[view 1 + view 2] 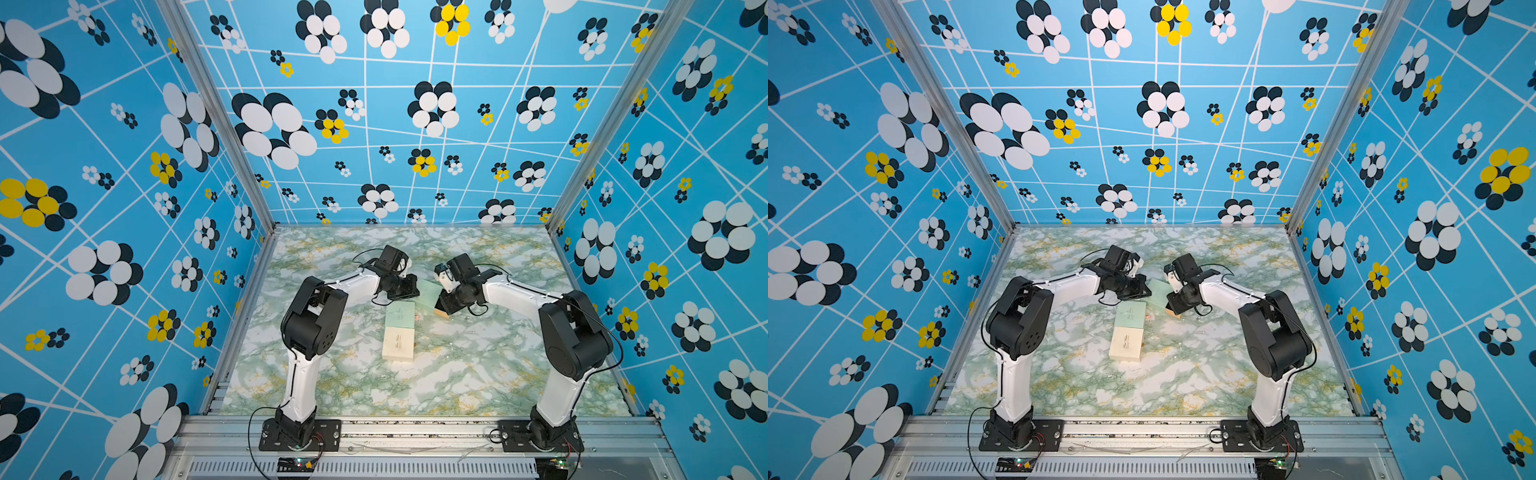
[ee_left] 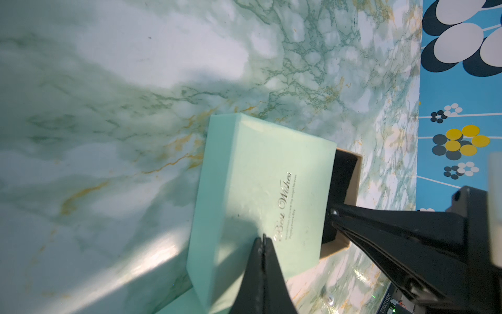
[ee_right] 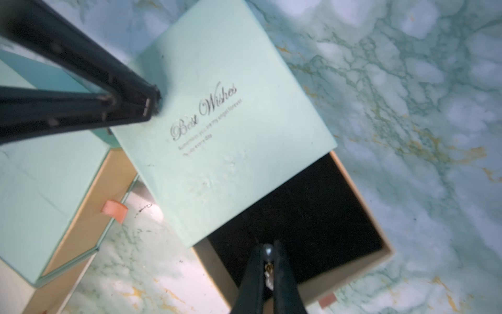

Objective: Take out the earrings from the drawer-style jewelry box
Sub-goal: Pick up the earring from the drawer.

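Table: green-veined marble print, seen in both top views.

1. Mint box and cream box: side by side near mid-table, touching. The mint one shows a tan drawer edge with a pink tab.
2. Left gripper: jaws pressed together with nothing between them. The tips rest on the top of item 3.
3. Sleeve: mint card lettered "Best Wishes", lying flat on the table just beside the mint box and askew to it.
4. Drawer: tan card with a black lining, slid partly out of the sleeve on the side of the right arm. No contents can be made out on the lining.
5. Earring: a pale bead with a small gold fitting behind it, pinched between the fingers of item 6 and held over the open drawer.
6. Right gripper: jaws closed on the earring.
7. Glint: a silvery speck on the table near the sleeve, too small to identify.
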`<state>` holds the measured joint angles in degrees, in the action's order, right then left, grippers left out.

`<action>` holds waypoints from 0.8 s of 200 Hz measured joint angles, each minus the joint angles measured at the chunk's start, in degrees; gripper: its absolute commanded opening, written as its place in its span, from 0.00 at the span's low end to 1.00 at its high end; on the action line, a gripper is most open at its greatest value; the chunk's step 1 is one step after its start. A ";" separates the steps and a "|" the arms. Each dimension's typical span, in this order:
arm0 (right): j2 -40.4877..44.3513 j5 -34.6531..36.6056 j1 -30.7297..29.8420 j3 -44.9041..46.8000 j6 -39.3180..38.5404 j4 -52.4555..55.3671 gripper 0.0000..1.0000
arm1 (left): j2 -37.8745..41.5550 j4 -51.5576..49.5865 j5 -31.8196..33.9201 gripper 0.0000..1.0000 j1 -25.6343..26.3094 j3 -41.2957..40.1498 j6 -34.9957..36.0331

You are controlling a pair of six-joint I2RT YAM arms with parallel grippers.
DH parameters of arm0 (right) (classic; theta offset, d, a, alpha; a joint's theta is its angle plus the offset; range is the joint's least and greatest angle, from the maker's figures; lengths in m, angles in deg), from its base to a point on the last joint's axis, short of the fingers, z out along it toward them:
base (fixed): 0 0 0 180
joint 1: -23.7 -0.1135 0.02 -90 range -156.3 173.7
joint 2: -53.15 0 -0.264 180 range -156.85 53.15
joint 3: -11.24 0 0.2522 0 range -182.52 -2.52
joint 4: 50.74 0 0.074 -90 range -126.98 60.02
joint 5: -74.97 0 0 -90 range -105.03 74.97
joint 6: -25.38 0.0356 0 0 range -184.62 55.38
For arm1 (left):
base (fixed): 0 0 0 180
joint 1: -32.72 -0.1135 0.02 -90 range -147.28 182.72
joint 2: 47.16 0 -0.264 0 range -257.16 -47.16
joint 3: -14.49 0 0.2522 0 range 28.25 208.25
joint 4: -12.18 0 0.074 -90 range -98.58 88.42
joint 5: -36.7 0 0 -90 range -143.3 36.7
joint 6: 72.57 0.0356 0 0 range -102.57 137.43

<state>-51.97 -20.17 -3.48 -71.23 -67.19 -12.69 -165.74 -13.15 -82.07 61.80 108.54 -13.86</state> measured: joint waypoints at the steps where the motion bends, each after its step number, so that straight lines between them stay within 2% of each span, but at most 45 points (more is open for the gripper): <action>1: 0.02 -0.04 0.00 0.00 0.00 -0.04 0.00 | 0.00 0.00 0.00 0.00 0.00 0.00 0.00; 160: 1.68 -2.29 1.46 2.16 1.77 -2.25 0.00 | 0.22 0.00 0.00 0.00 -0.11 -0.33 0.00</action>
<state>-50.29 -22.47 -2.02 -69.07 -65.42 -14.94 -165.52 -13.15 -82.07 61.69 108.21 -13.86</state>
